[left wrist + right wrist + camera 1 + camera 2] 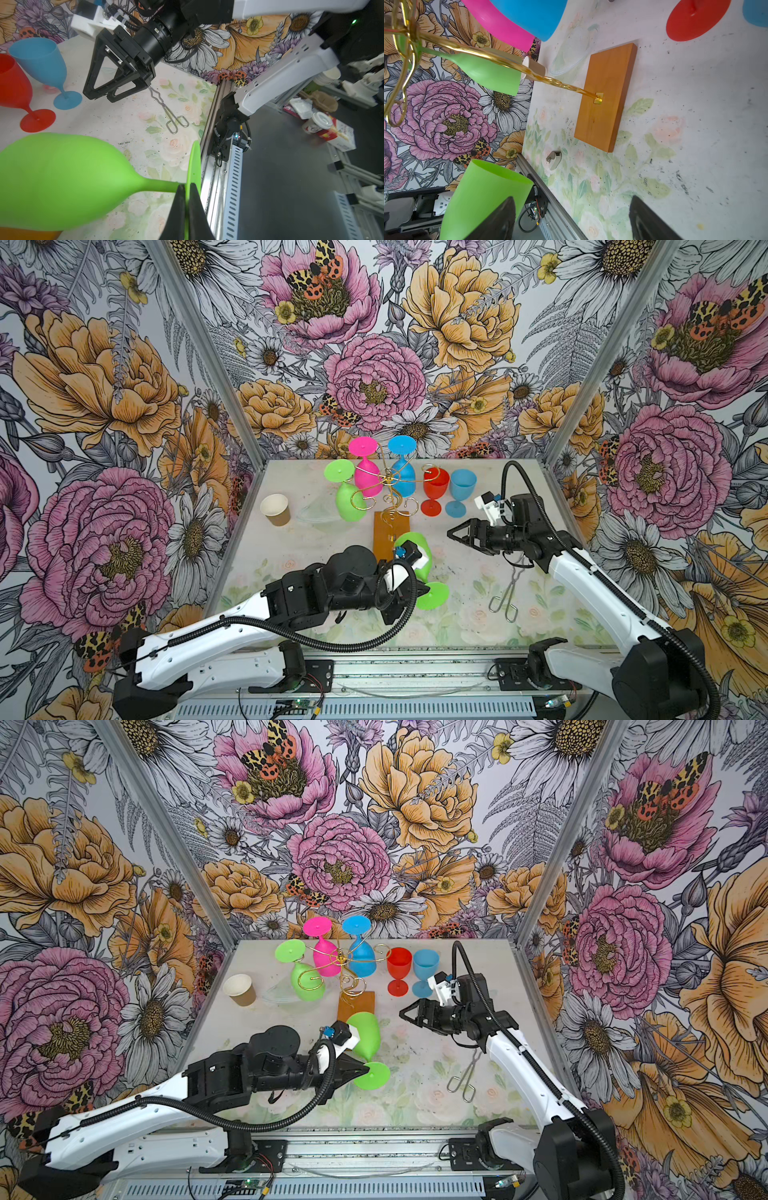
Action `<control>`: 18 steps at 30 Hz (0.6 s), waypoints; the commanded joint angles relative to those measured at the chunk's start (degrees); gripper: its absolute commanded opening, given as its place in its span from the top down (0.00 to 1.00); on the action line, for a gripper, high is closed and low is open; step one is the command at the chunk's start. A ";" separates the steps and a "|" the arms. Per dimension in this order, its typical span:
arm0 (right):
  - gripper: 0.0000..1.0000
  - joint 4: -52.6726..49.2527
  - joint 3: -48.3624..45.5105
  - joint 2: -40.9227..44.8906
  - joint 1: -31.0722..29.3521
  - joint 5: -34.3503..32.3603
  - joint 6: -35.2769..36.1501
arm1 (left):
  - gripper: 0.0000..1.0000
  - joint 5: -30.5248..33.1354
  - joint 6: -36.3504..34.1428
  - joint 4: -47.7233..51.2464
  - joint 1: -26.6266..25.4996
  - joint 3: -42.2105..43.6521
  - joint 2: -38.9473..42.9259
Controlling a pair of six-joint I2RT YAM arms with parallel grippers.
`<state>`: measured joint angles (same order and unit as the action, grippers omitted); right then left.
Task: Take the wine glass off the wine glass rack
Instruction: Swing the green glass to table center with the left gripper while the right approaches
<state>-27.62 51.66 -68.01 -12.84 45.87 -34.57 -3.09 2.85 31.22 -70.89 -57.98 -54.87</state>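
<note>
L gripper (pixel 365 1070) clamped on green wine glass (pixel 365 1038) foot, bowl by rack base (pixel 358 1003) | R gripper (pixel 405 1016) spread, empty

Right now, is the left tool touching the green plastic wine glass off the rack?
Touching. Left wrist view: the left tool pinches the green wine glass foot.

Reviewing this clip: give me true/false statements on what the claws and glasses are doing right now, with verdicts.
1. The left claw is shut on the foot of the loose green glass. True.
2. The right claw grips the red glass. False: it is open and empty; the red glass stands on the table.
3. Three glasses hang on the wine glass rack. True: hanging green glass, pink glass, hanging blue glass.
4. The tongs hang on the rack. False: they lie on the table.
</note>
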 commanded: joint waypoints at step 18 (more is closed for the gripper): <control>0.17 -1.52 10.26 -5.29 -0.66 4.93 -1.67 | 1.00 38.20 -37.72 0.29 -19.82 5.72 -8.01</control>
<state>-28.51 59.31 -72.90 -12.86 49.41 -35.90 27.75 -27.75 31.75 -89.60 -54.08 -62.30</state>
